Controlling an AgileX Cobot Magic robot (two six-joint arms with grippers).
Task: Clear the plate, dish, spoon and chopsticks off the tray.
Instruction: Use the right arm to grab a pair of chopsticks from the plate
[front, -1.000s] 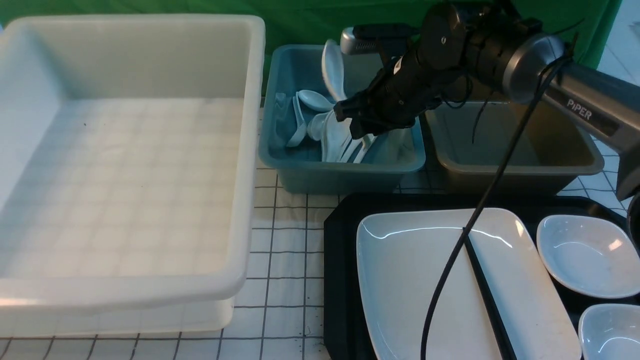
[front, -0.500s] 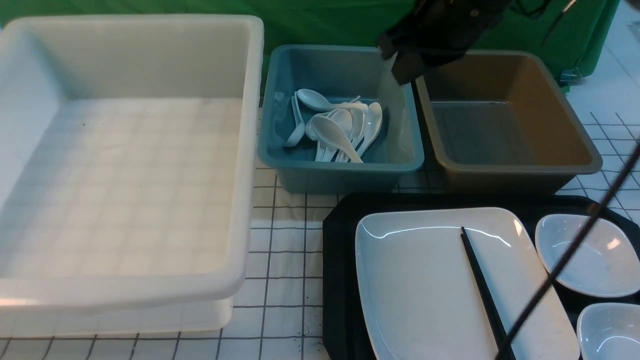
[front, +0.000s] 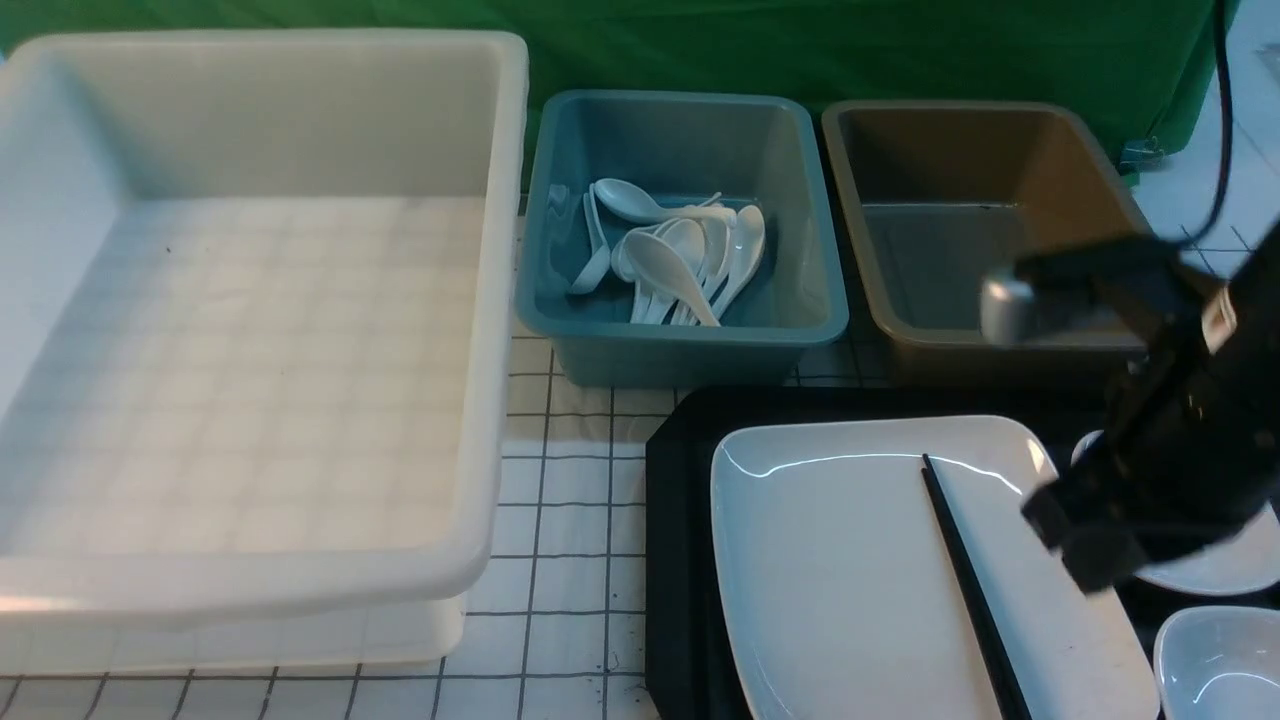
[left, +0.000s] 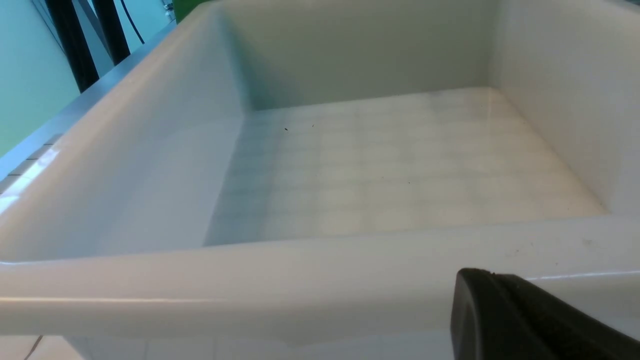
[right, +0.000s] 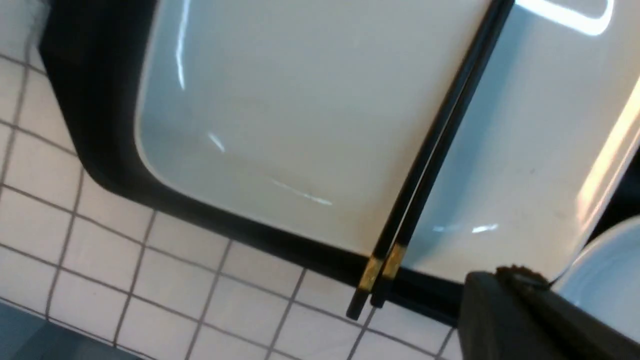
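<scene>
The right gripper (front: 1085, 545) has come back from the blue bin (front: 680, 335), where the spoon (front: 670, 275) now lies, and hangs closed and empty over the tray (front: 680, 520). The chopsticks (front: 965, 580) lie across the plate (front: 830, 560), uncleared and probably next. The left gripper (left: 500, 310) is closed and idle.

Gridded table (front: 560, 520) bearing three bins (front: 690, 140), black tray (front: 680, 520)
</scene>
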